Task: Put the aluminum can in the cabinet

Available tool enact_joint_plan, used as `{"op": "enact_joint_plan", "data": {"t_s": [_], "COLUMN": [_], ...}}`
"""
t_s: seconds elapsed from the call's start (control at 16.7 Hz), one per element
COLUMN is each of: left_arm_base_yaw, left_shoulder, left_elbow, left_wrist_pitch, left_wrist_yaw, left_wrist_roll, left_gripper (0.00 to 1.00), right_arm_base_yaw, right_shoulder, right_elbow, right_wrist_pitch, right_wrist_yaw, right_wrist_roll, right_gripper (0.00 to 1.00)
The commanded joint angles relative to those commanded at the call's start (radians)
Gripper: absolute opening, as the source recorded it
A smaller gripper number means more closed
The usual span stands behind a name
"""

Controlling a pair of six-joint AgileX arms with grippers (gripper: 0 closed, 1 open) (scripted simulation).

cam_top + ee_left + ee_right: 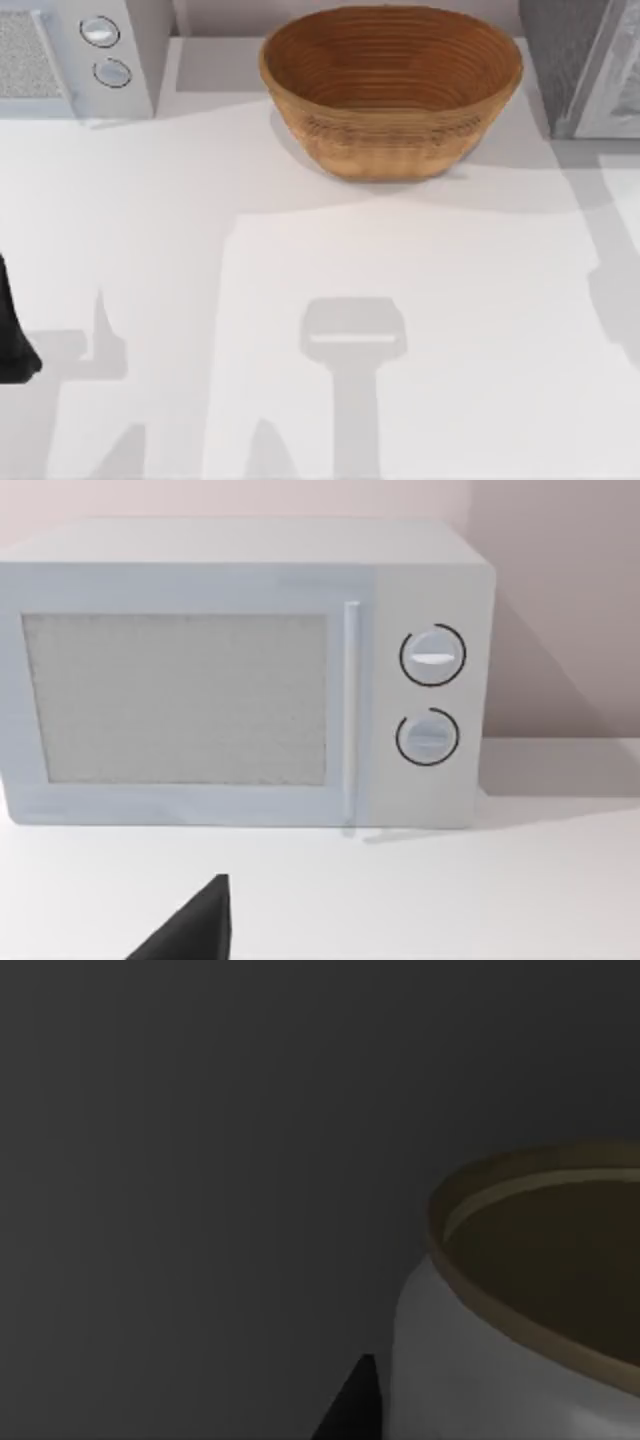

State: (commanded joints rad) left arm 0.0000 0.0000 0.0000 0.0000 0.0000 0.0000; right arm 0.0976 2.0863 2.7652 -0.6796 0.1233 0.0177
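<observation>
The left arm (14, 330) is at the left edge of the bench (300, 260) in the top view, as a dark shape low over the white surface. In the left wrist view a black part of the left gripper (195, 930) shows at the frame edge above the bench; the state of the left jaws cannot be told

Ahead of the left jaws and well apart from them stands a pale microwave (200, 680), upright on the bench against the back wall, door closed. Its two round dials (432, 656) sit one above the other beside the door handle, on the side of the microwave towards the basket. In the top view the microwave occupies the far left corner of the bench

At the far centre of the bench, well apart from the left jaws, a woven basket (390, 150) stands upright with its open mouth facing up. Nothing is visible inside it

At the far right corner stands a grey cabinet (590, 70), with a paler panel along its right side

In the right wrist view the surroundings are dark grey. The aluminum can (480, 1370) is upright and very near the camera, with white body and dull gold rim (520, 1175). A black part of the right gripper (350, 1415) lies just beside the can's body. Whether the right jaws grip the can cannot be told
</observation>
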Motion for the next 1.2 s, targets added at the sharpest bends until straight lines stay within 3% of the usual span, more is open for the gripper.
{"op": "enact_joint_plan", "data": {"t_s": [0.3, 1.08, 1.2], "left_arm_base_yaw": [0.000, 0.000, 0.000], "left_shoulder": [0.000, 0.000, 0.000], "left_elbow": [0.000, 0.000, 0.000], "left_wrist_pitch": [0.000, 0.000, 0.000], "left_wrist_yaw": [0.000, 0.000, 0.000], "left_wrist_roll": [0.000, 0.000, 0.000], "left_gripper": [1.00, 1.00, 1.00], "right_arm_base_yaw": [-0.001, -0.001, -0.001], "right_shoulder": [0.004, 0.004, 0.004], "right_elbow": [0.005, 0.005, 0.005], "right_wrist_pitch": [-0.001, -0.001, -0.001], "right_wrist_yaw": [-0.001, -0.001, -0.001], "right_wrist_roll": [0.000, 0.000, 0.000], "right_gripper": [0.00, 0.98, 1.00]}}
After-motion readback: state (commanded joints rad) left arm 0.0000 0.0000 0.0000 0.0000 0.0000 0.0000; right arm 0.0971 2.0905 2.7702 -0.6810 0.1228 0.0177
